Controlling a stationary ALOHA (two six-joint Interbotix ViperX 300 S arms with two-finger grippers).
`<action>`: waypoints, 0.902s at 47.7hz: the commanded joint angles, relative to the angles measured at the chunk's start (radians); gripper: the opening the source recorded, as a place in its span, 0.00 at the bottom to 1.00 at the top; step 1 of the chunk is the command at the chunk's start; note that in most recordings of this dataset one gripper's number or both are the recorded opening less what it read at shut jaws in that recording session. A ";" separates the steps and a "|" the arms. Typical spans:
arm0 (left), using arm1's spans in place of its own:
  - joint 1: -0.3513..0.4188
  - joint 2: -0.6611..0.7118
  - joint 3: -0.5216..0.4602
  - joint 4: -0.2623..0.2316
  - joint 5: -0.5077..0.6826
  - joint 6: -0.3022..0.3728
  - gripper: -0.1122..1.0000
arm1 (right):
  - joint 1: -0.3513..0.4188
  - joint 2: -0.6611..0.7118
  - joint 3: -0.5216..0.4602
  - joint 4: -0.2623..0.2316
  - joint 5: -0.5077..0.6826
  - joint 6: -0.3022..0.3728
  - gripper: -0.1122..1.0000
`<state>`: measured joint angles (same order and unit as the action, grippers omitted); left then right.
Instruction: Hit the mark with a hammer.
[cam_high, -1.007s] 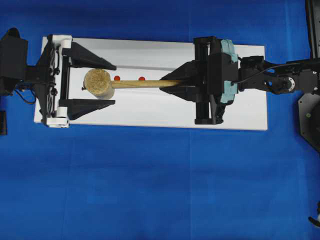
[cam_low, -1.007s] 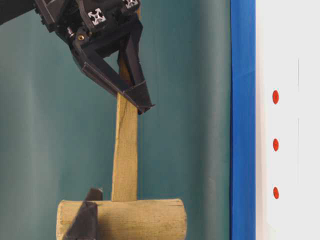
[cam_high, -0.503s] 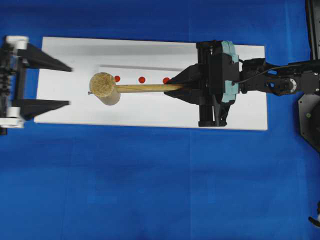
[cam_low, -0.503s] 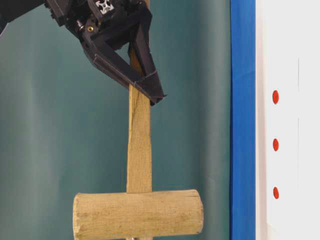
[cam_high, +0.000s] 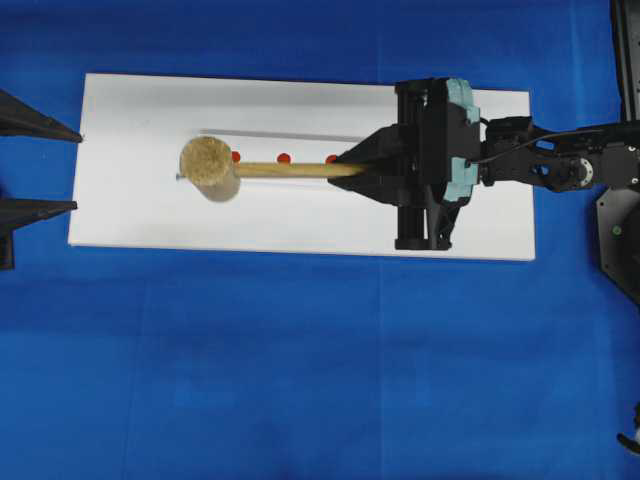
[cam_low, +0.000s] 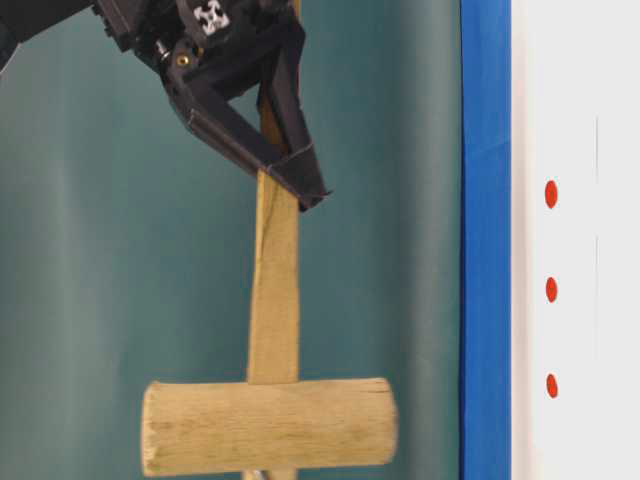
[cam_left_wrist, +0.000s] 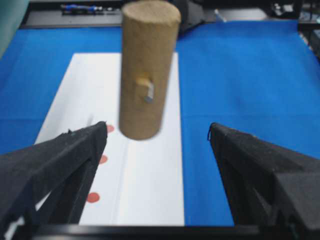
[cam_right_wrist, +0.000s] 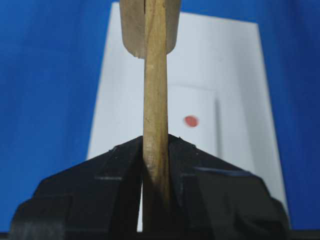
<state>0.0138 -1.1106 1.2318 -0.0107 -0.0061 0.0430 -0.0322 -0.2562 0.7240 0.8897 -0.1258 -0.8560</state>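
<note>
Wood throughout, the hammer (cam_high: 225, 169) looks stiff and head-heavy, likely to pivot unless pinched firmly far down its flat handle, where the right gripper's (cam_high: 352, 168) fingers clamp it. It hangs above the mark (cam_high: 283, 157). Left gripper's (cam_left_wrist: 157, 145) fingers spread, empty.
</note>
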 joint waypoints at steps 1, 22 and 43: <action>-0.003 0.011 -0.009 -0.002 -0.003 -0.002 0.82 | -0.015 -0.008 -0.015 0.003 -0.052 0.003 0.13; -0.002 0.014 -0.006 -0.002 -0.003 -0.003 0.81 | -0.077 0.041 -0.029 0.003 -0.084 0.003 0.13; -0.002 0.014 -0.006 -0.002 -0.005 -0.003 0.81 | -0.078 0.167 -0.021 0.037 -0.063 0.008 0.13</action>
<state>0.0138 -1.1060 1.2364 -0.0092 -0.0046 0.0414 -0.1089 -0.1243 0.7240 0.9050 -0.1902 -0.8498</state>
